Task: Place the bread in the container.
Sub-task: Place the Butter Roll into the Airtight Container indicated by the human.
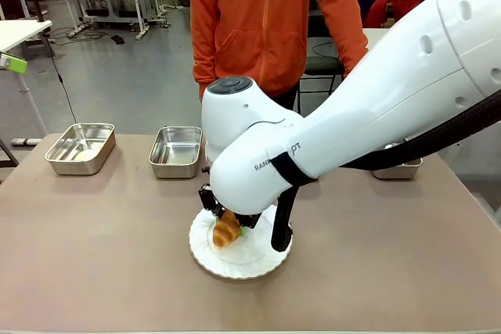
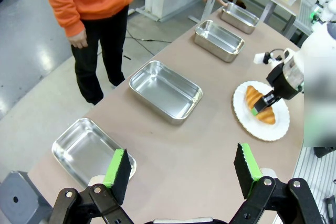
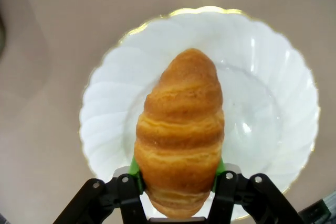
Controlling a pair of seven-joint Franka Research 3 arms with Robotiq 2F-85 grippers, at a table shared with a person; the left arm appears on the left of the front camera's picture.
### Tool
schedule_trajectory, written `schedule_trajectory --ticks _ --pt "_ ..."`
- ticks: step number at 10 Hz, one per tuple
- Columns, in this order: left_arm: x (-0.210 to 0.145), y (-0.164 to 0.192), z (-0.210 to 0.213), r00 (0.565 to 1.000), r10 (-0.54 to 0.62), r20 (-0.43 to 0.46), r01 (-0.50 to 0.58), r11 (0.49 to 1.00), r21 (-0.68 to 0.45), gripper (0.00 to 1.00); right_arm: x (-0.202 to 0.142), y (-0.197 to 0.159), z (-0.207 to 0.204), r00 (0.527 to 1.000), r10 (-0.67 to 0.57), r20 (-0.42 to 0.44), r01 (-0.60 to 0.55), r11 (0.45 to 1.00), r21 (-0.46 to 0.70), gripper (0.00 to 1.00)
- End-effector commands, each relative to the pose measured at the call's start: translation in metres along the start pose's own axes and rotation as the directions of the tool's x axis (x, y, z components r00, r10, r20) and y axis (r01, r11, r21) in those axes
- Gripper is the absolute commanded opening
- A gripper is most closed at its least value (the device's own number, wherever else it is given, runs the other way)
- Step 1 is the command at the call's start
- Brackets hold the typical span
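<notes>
Left claw (image 2: pixel 182 172) hangs wide open with nothing in it, high over the table's (image 1: pixel 94 256) left end. Below it, a pan (image 1: pixel 80 146) sits at far left and a second pan (image 1: pixel 176 150) beside it, both empty. Middle now: the right claw (image 1: pixel 228 220) is clamped on the bread (image 1: pixel 226 232), green pads pinching its flanks toward one end, right over the white plate (image 1: pixel 262 262). Touching it or just clear, can't tell. It looks light, soft and flaky; squeeze hard and it crushes and sheds crumbs. The best hold is across the thick middle, gently, since an end grip may let it droop. Far right, a third pan (image 1: pixel 399 170) peeks past the arm.
</notes>
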State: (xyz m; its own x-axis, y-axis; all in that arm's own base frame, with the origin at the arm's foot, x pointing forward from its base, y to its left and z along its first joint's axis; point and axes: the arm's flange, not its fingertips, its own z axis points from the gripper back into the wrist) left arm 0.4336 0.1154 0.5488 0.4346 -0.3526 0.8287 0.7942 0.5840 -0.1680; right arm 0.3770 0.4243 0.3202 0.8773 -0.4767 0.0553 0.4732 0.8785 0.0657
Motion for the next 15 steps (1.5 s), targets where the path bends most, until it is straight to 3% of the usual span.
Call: schedule_trajectory --ticks 1,3,5,9,11,12,15 --pt "0.001 -0.001 0.0 1.0 -0.006 0.012 0.006 1.0 -0.009 1.0 0.025 -0.025 0.051 1.0 0.022 -0.008 -0.022 0.998 0.054 0.56" --pt "0.001 -0.001 0.0 1.0 -0.006 0.012 0.006 1.0 -0.009 1.0 0.05 -0.046 0.108 0.994 0.102 -0.027 -0.099 0.992 0.077 0.56" --pt "0.001 -0.001 0.0 1.0 -0.006 0.012 0.006 1.0 -0.009 1.0 0.083 -0.07 0.146 0.983 0.184 0.008 -0.184 0.98 0.076 0.56" --pt "0.001 -0.001 0.0 1.0 -0.006 0.012 0.006 1.0 -0.009 1.0 0.182 -0.13 0.155 0.866 0.498 0.045 -0.499 0.866 0.032 0.56" --pt "0.001 -0.001 0.0 1.0 -0.006 0.012 0.006 1.0 -0.009 1.0 0.205 -0.145 0.141 0.811 0.579 0.08 -0.585 0.806 0.093 0.56" --pt "0.001 -0.001 0.0 1.0 -0.006 0.012 0.006 1.0 -0.009 1.0 0.191 -0.135 0.156 0.875 0.483 0.038 -0.484 0.875 0.023 0.56" --pt "0.001 -0.001 0.0 1.0 -0.006 0.012 0.006 1.0 -0.009 1.0 0.191 -0.135 0.156 0.875 0.483 0.038 -0.484 0.875 0.023 0.56"
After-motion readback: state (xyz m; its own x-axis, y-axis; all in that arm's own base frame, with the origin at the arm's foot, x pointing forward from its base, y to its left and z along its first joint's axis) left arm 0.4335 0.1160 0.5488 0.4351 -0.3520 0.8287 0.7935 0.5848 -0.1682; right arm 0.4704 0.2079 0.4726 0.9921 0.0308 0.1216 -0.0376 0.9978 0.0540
